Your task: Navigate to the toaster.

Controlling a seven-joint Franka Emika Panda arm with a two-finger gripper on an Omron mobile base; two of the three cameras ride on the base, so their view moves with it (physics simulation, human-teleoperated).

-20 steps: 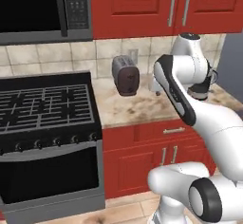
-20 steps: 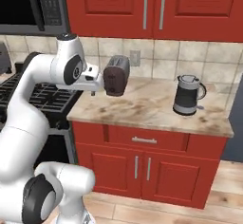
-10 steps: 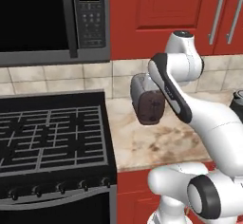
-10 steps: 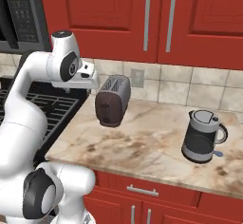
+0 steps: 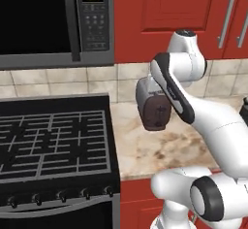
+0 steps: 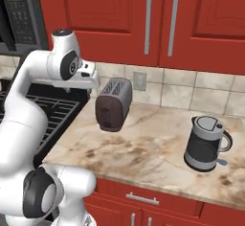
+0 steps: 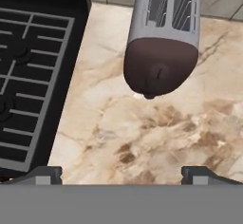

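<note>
- Sitting on the marbled beige counter (image 6: 158, 155) is the toaster (image 6: 114, 104), pushed back near the tiled wall, dark brown end panel facing out toward the robot.
- From the hand camera you look down on the toaster (image 7: 163, 38): two slots on top, brown end with a small lever knob.
- Left of the toaster is the black gas stove (image 5: 53, 140), its edge close to the toaster but not touching it.
- Above the stove, up and left of the toaster, hangs the microwave (image 5: 53, 22).
- Right of the toaster, well apart on the same counter, stands a black-and-silver kettle (image 6: 206, 143).
- Red cabinets (image 6: 143, 19) run above the toaster.
- Gripper (image 7: 121, 173) hovers above the counter in front of the toaster, fingertips spread wide with nothing between them.
</note>
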